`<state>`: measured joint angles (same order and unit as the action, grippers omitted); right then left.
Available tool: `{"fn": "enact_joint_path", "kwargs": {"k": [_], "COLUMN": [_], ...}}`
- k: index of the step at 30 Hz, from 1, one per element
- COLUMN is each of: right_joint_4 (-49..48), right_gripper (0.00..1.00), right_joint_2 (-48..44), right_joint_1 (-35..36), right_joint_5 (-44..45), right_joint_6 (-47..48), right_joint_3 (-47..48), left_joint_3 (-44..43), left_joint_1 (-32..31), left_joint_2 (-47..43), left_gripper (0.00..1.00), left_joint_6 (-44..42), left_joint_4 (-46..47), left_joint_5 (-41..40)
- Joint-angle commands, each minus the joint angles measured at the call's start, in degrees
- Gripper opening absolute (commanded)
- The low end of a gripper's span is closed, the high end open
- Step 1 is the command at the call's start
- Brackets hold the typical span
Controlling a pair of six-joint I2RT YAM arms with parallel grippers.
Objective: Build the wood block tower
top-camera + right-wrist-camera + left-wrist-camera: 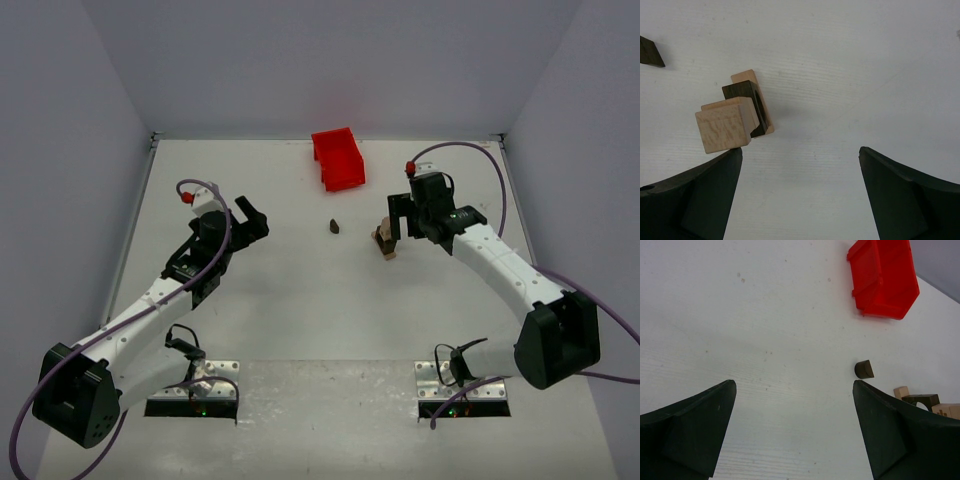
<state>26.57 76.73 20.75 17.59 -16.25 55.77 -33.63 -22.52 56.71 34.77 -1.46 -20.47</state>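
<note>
Our right jaws stand wide and empty, with the wood block tower just ahead of one fingertip. Our left jaws gape empty too; a loose dark block lies ahead of them on the worktop, a red bin beyond.

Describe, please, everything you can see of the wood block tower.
The tower is a small four-block stack of grainy wood: a pale flat block at the base, a dark brown block with an opening in it, another pale block, and a pale cube on top, set off-centre. It stands on the white table, right of centre, just ahead of the open right gripper, off to one side of its gap. Whether a finger touches the cube cannot be told.
</note>
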Motion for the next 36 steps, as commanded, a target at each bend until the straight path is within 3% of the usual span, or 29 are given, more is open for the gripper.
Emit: {"fn": "enact_joint_path", "kwargs": {"k": [1,20,36], "right_joint_4": [-1.96,-2.46,-1.61], "right_gripper": [0.99,0.99,0.99], "right_joint_2": [-0.09,-0.6,-7.32], "right_joint_1": [-0.19,-0.19,-1.71], "right_joint_5": [-2.03,-2.19,2.51], "right_joint_6": [0.08,0.08,0.43], "right_joint_3": [2.42,2.36,-0.54], "left_joint_3": [0.32,0.39,0.61], "left_joint_1": [0.02,0.02,0.02], "left_joint_2": [-0.55,-0.56,-1.13], "left_gripper": [1.0,1.0,1.0], "left_joint_6": [-0.32,-0.4,-0.49], "left_joint_4": [2.78,3.02,3.13], "left_joint_5": [0.16,0.52,0.78]}}
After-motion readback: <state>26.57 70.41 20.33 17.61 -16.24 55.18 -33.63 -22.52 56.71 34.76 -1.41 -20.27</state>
